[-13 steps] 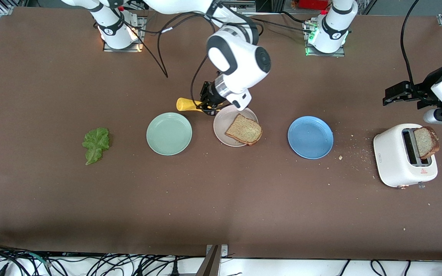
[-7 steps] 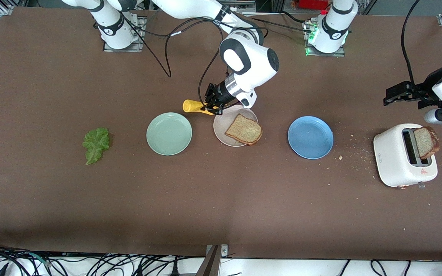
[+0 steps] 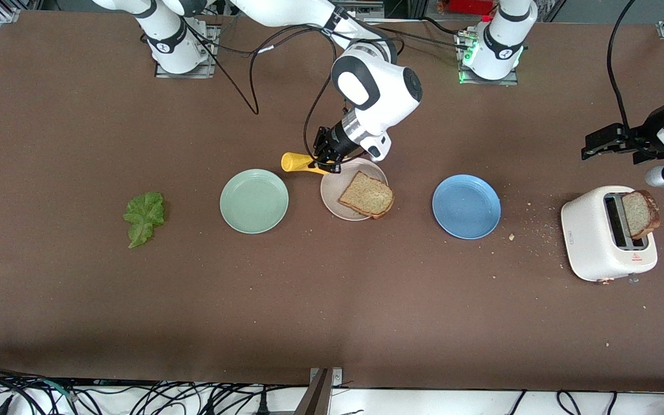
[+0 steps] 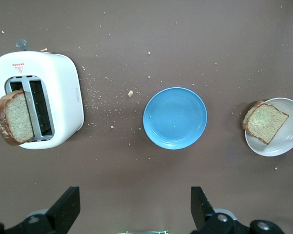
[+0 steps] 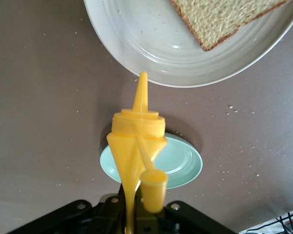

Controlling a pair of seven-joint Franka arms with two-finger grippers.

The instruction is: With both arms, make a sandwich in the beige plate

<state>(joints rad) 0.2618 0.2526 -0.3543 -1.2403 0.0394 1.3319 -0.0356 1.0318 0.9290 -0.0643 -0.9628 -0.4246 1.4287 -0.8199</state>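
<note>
I see the right gripper (image 3: 327, 163) pinching a yellow squeeze bottle (image 3: 297, 163), held over the table just beside the beige plate (image 3: 335, 190); its nozzle (image 5: 141, 90) points toward the plate's rim. One toast slice (image 3: 366, 195) lies on that plate (toward the blue plate (image 3: 466, 206)). A second slice (image 3: 640, 214) stands in the white toaster (image 3: 597, 236). The lettuce leaf (image 3: 144, 217) lies on the table toward the right arm's end, near the mint-green plate (image 3: 253, 201). My left gripper (image 3: 611, 142) waits above the toaster area, fingers (image 4: 201, 207) spread wide.

One brown toast slice (image 3: 366, 195) on beige plate (image 3: 335, 187).
</note>
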